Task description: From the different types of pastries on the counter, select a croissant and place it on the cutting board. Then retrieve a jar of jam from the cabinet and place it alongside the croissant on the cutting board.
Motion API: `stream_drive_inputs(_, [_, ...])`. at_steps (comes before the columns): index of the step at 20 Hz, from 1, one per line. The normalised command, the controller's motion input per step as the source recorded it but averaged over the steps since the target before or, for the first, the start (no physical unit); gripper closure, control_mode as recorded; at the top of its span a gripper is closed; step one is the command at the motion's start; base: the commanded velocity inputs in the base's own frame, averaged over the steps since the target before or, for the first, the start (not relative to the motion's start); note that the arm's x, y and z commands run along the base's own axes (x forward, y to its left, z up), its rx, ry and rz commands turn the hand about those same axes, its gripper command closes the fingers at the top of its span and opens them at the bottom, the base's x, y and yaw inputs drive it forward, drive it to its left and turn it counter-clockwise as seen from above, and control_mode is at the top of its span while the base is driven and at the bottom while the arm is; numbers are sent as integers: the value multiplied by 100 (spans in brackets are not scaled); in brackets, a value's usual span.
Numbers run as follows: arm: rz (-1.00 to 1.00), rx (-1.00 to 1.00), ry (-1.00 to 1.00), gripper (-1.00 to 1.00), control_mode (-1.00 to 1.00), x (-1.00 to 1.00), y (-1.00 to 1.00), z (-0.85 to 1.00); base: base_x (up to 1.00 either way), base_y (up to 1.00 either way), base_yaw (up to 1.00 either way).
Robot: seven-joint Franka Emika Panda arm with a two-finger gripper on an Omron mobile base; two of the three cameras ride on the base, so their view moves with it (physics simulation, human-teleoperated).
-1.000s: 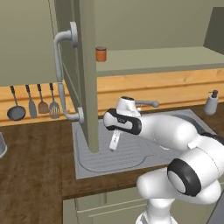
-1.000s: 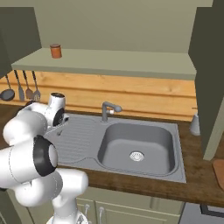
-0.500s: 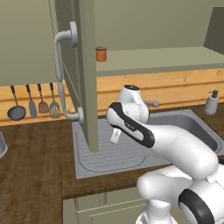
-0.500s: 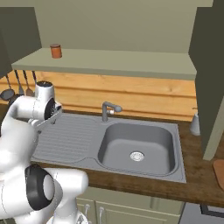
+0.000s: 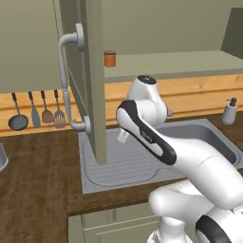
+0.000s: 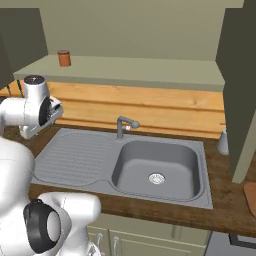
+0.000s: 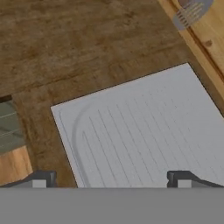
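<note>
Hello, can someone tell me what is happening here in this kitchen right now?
A white robot arm is over the sink's draining board, with its gripper open and holding nothing. The cabinet door stands open, and a small brown jar sits on the shelf inside. The jar has not been picked up yet.

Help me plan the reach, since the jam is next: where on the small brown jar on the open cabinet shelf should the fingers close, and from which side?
Probably grip the jar around its round body, below the lid, coming level from the open front of the shelf. It stands upright about midway back with bare shelf on both sides, so the open gripper could straddle it.
</note>
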Motion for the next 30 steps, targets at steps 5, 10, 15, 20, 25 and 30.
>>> stream_drive_inputs(5, [-11,0,-15,-100,-100,-21,4,81,0,0,0])
stream_drive_inputs(10, [-19,0,-16,-100,-100,-14,0,65,0,0,0])
stream_drive_inputs(15, [-42,0,-26,-100,-100,-13,-9,46,0,0,0])
stream_drive_inputs(20, [-44,6,-26,-100,-100,-13,-25,55,0,0,0])
stream_drive_inputs(25, [-19,20,-6,-100,-100,0,-72,55,0,0,0])
stream_drive_inputs(30, [3,33,1,-100,-100,0,-64,48,0,0,0])
